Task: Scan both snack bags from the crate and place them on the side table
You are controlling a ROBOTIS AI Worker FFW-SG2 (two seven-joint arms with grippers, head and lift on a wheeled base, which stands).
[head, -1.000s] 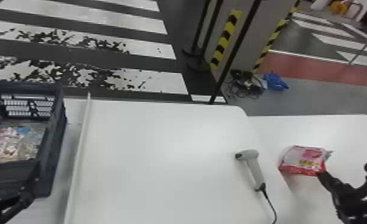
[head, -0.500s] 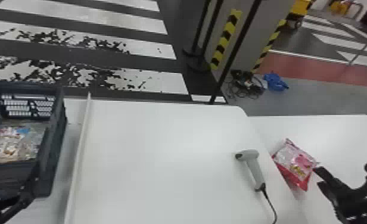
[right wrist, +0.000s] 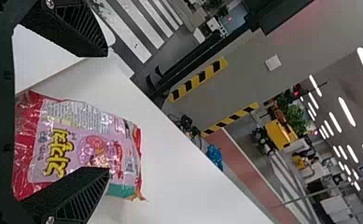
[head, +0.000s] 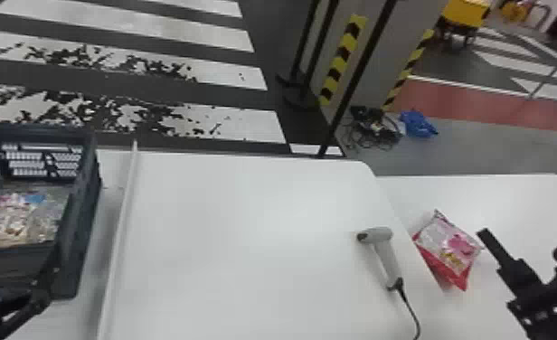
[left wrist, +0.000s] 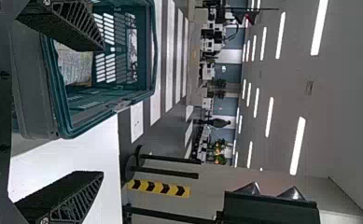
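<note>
Right gripper (right wrist: 107,111) has its fingers apart, pink bag (head: 449,248) just left of it on the side table (head: 517,199), by its left edge. What looks like my second bag (head: 24,217) lies in the crate (head: 79,212); left gripper (left wrist: 103,111), spread wide, is nearer.

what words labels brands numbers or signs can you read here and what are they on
Red-and-pink plastic snack bag: large yellow lettering, left unquoted; its small dark print is too small to read.
Clear, multicoloured plastic packaging in the dark slatted plastic crate: any print too blurred to read.
Light grey handheld scanner: no readable text.
Yellow-and-black striped strip: stripes, no readable words.
</note>
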